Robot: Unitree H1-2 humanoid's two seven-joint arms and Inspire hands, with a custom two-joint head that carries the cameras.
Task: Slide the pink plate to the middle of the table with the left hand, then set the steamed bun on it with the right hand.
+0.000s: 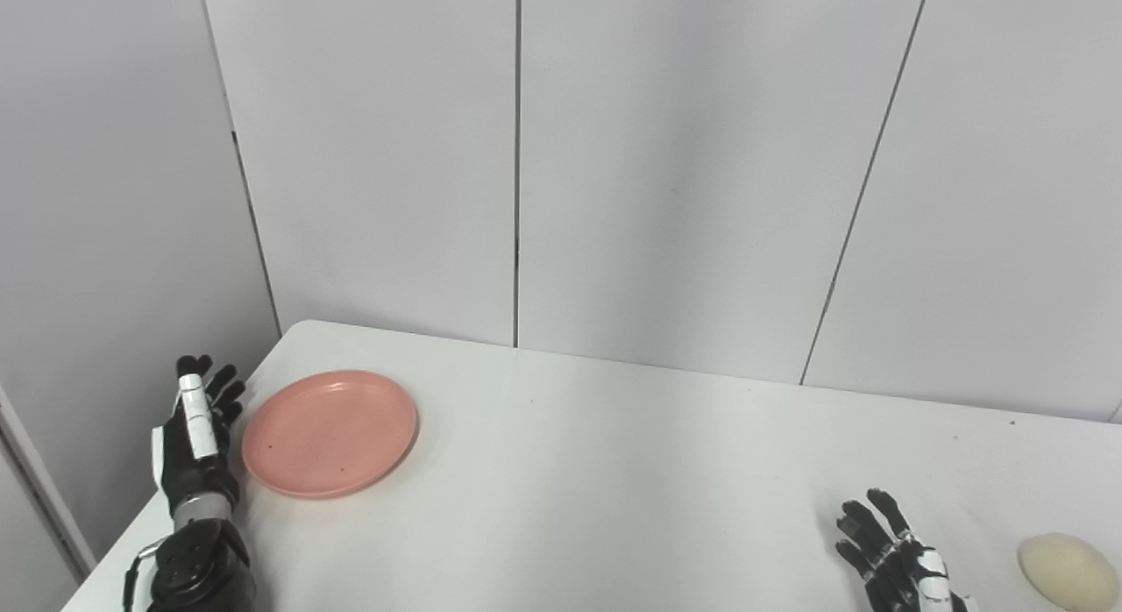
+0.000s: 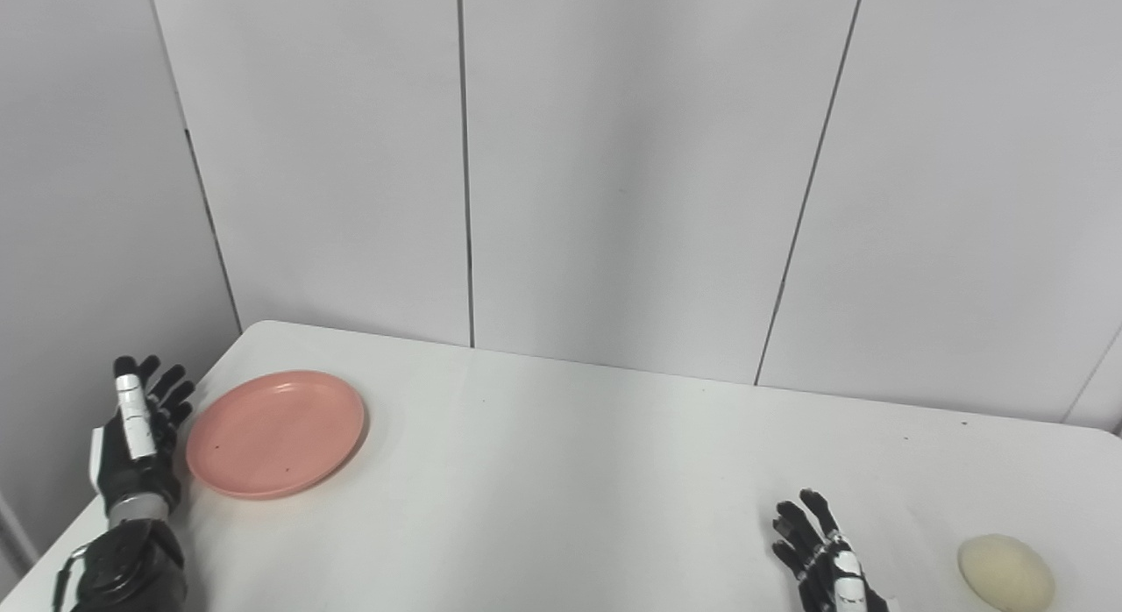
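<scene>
Left eye view shows us the pink plate [image 1: 329, 433] near the table's [image 1: 596, 472] left edge, far from the middle. Our left hand [image 1: 197, 437] stands just left of the plate, fingers spread, holding nothing, ready to push. Right of the plate lies wide bare room. Far beyond, the steamed bun [image 1: 1066, 570] waits beside our open, empty right hand [image 1: 890, 555].

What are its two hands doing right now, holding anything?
Left hand: open, empty, beside the pink plate.
Right hand: open, empty, near the steamed bun.
</scene>
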